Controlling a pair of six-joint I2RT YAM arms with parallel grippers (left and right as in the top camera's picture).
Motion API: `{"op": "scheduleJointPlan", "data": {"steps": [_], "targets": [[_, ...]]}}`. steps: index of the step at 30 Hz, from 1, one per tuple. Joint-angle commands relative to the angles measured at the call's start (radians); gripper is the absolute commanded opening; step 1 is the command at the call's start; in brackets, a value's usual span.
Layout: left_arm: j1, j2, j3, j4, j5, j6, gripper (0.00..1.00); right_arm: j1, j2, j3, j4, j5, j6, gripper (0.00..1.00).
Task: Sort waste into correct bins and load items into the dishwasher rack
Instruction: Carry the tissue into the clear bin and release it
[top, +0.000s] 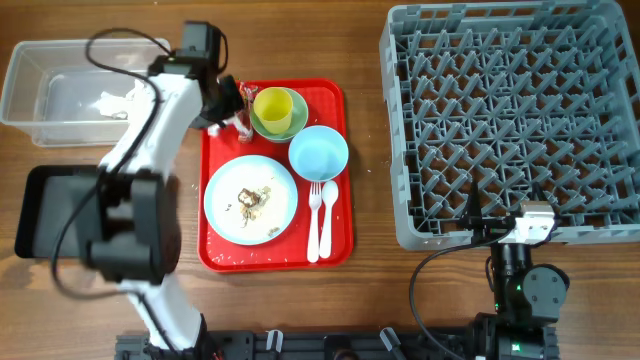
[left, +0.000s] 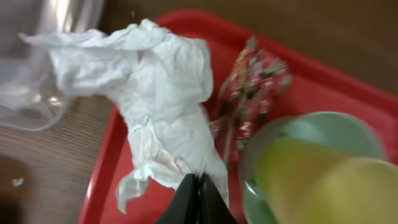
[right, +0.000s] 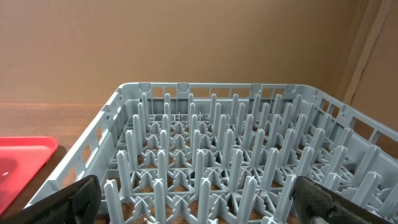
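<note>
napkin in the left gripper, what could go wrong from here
The left gripper pinches only an edge of the crumpled napkin, so it may slip out on the way to the clear tub. The red wrapper lies right beside it and could be dragged along. The yellow cup sits close and could get knocked.

From overhead, the left arm (top: 130, 215) covers the 3 o'clock side of the black tray (top: 40, 215) and the 11 o'clock corner of the red serving tray (top: 335, 170). The scraps (top: 248, 199) on the light-blue plate (top: 275, 215) are too small to identify.

In the left wrist view, the yellow cup (left: 311, 186) and pale-green bowl (left: 336, 127) are blurred and cut off at 5 o'clock. The red wrapper (left: 252, 84) is smeared and the clear tub (left: 50, 25) is clipped at 10 o'clock. The jaws hide the lower edge of the crumpled napkin (left: 161, 99).

In the right wrist view, the bottom edge crops the near side of the dishwasher rack (right: 211, 93).
</note>
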Motion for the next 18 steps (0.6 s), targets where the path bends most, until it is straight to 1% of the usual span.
{"op": "scheduleJointPlan", "data": {"steps": [1,5,7,9,12,15,18], "targets": [[0.001,-0.147,0.007,-0.001,-0.024,-0.003,0.04,-0.004,-0.005,-0.001,0.002,0.009,-0.005,1.00],[0.020,-0.181,0.007,0.042,-0.161,-0.004,0.04,-0.004,-0.005,-0.001,0.002,0.009,-0.005,1.00],[0.063,-0.181,0.007,0.119,-0.241,-0.011,0.04,-0.004,-0.005,-0.001,0.002,0.009,-0.005,1.00],[0.122,-0.181,0.007,0.198,-0.269,-0.032,0.04,-0.004,-0.005,-0.001,0.002,0.009,-0.005,1.00],[0.230,-0.172,0.007,0.280,-0.269,-0.063,0.04,-0.004,-0.005,-0.001,0.002,0.009,-0.005,1.00],[0.316,-0.137,0.007,0.320,-0.268,-0.063,0.04,-0.004,-0.005,-0.001,0.002,0.009,-0.005,1.00],[0.372,-0.098,0.007,0.323,-0.264,-0.063,0.04,-0.004,-0.005,-0.001,0.002,0.009,-0.005,1.00]]}}
